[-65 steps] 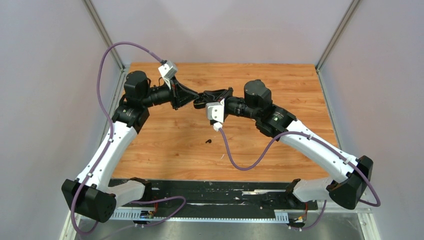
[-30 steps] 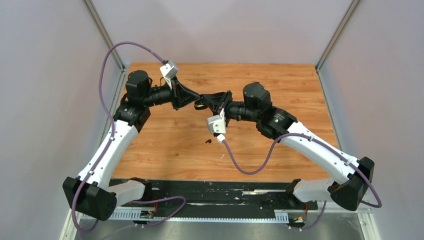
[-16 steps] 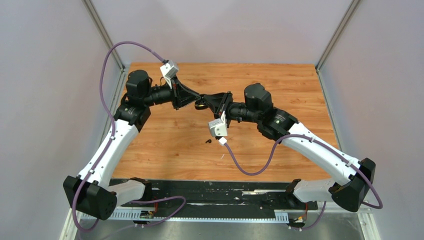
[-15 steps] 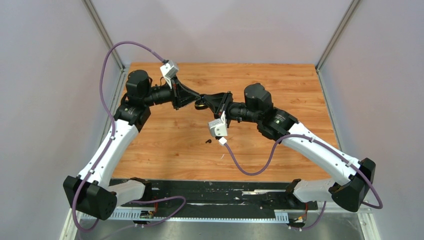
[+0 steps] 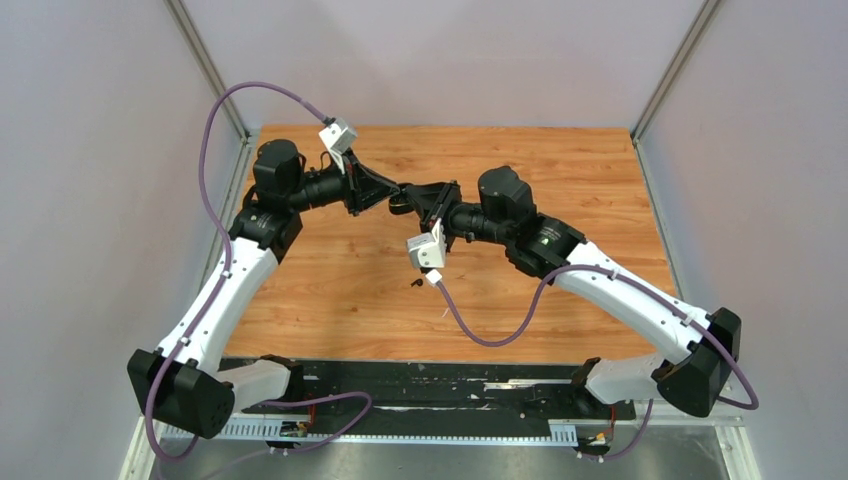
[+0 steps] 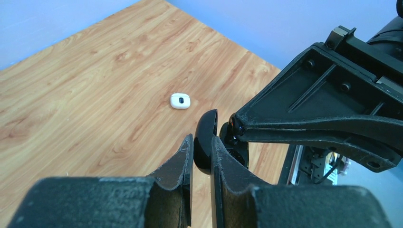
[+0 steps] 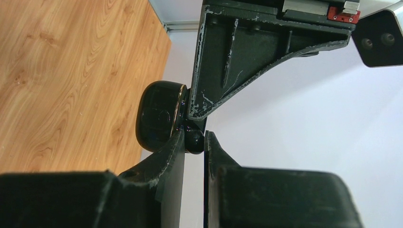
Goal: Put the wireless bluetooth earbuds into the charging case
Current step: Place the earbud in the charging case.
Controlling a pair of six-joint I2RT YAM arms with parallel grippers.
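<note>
Both grippers meet above the middle of the wooden table (image 5: 330, 290). My left gripper (image 6: 202, 143) (image 5: 393, 199) is shut on the black charging case (image 6: 205, 137), pinching its thin edge. In the right wrist view the case (image 7: 159, 116) is a glossy rounded shell. My right gripper (image 7: 194, 138) (image 5: 411, 194) is shut on a small black earbud (image 7: 193, 140), pressed right up against the case beside the left gripper's finger (image 7: 237, 61). Another black earbud (image 5: 416, 283) lies loose on the table, nearer to me than the grippers.
A small white rounded piece with a dark spot (image 6: 180, 100) lies on the wood beyond the left fingers. Metal frame posts (image 5: 210, 70) stand at the table's back corners. The right arm's purple cable (image 5: 480, 335) sags low over the near table.
The right arm has swung a little left and its wrist has rolled, bringing its fingertips tighter against the left gripper and the case. Both grips are unchanged.
</note>
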